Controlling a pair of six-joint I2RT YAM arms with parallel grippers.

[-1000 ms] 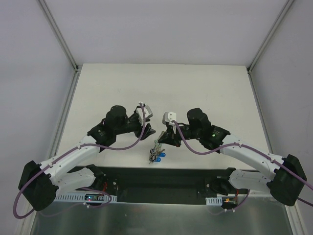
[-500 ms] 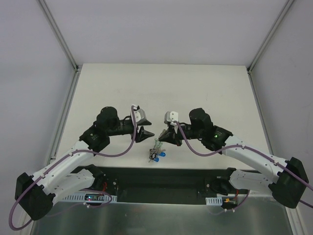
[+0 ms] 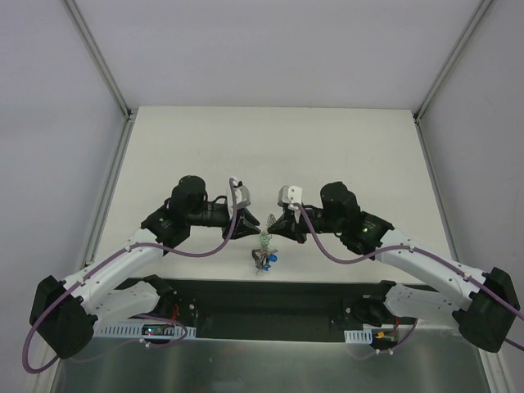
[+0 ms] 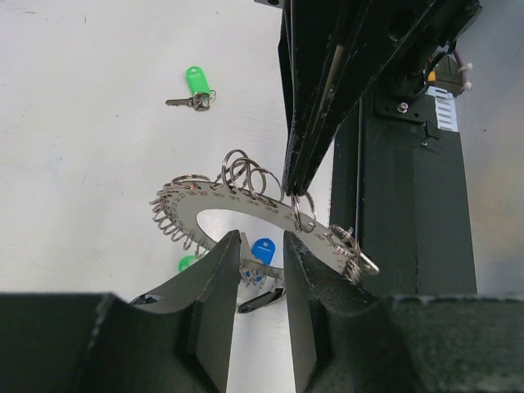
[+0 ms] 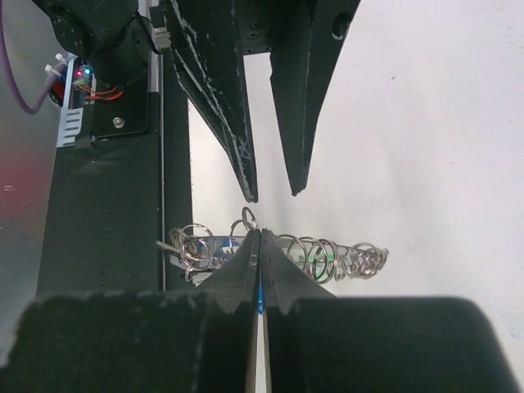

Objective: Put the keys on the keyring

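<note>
The right gripper (image 5: pixel 260 236) has its two fingers pressed flat together on the keyring (image 4: pixel 221 209). It pinches the ring's outer rim among the small wire loops that fringe it. In the left wrist view this claw comes down from above, and its tip meets the grey band a little right of the arc's middle. The ring is held above the white table (image 4: pixel 82 164) and tilted, with its right end lower and over the black strip (image 4: pixel 401 205) at the table's near edge. In the right wrist view the ring shows almost edge-on, stretching to both sides of the clamped fingers.

The left gripper (image 4: pixel 262 239) faces the ring from the other side with its fingers a small way apart and nothing between them. Its tips sit just beside the ring's inner edge, close to the spot where the other claw grips. Whether they touch the metal cannot be told. From overhead, both claws meet nose to nose over the ring near the front of the table.

A blue-headed key (image 4: pixel 262 250) shows through the gap between the left fingers, with a black key (image 4: pixel 260 300) and a green head (image 4: pixel 187 264) near it. A loose green key (image 4: pixel 195 82) lies flat on the table, well apart from the ring and both claws.
</note>
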